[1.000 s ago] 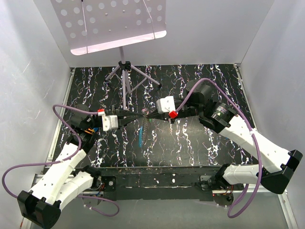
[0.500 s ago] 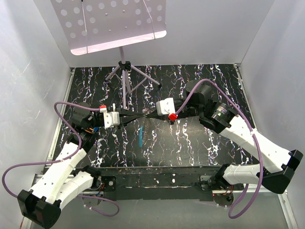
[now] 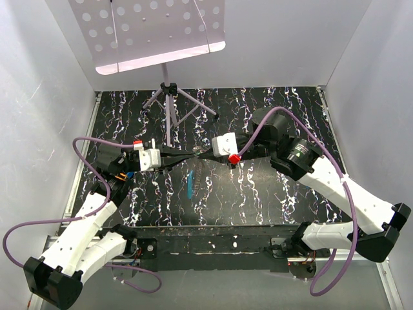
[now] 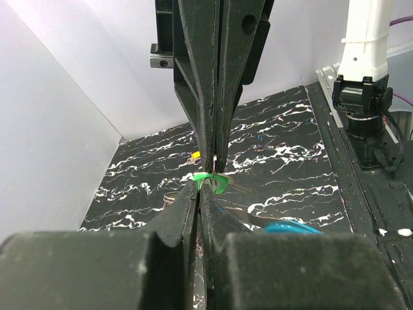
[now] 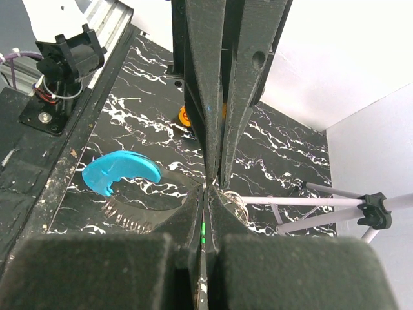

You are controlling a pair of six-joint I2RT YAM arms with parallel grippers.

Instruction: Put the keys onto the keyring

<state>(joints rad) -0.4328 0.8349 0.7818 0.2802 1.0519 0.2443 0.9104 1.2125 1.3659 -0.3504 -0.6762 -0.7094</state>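
Green plastic marks the one key (image 4: 210, 180), pinched at the tips of the right pincer (image 4: 216, 169), whose fingers are pressed together on it; the right wrist view shows only a green sliver of it. The left pincer (image 4: 197, 192) meets the right tip to tip, clenched; what it grips is hidden. One keyring (image 5: 235, 199), a thin silvery loop, lies just beside the left pincer's tips, seen in both wrist views. One light-blue tag (image 3: 189, 184) sits on the near side of both pincers; whether it rests on the worktop (image 3: 258, 187) cannot be told. From above, key and loop are hidden among the fingertips. One purple tripod stand (image 3: 169, 97) stands beyond the pincers.
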